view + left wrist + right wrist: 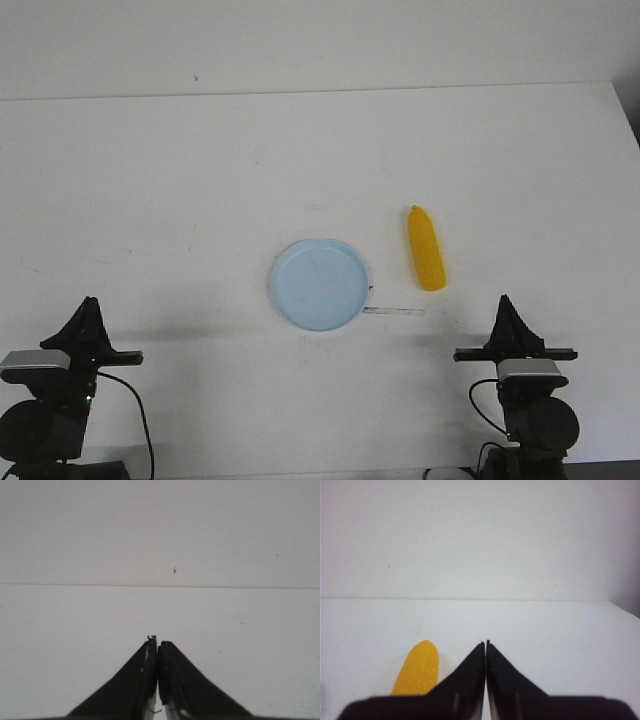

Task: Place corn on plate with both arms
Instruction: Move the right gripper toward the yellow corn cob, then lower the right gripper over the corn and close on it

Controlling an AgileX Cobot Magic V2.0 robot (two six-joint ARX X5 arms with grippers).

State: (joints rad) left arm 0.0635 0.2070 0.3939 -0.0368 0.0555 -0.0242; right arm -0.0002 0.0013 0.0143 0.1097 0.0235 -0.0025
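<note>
On table (150,180): corn (426,249) beside plate (319,284), apart.

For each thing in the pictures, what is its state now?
corn: lying flat on the table, right of the plate, not touching it
plate: empty, upright
left tool: shut, holding nothing
right tool: shut, holding nothing
</note>
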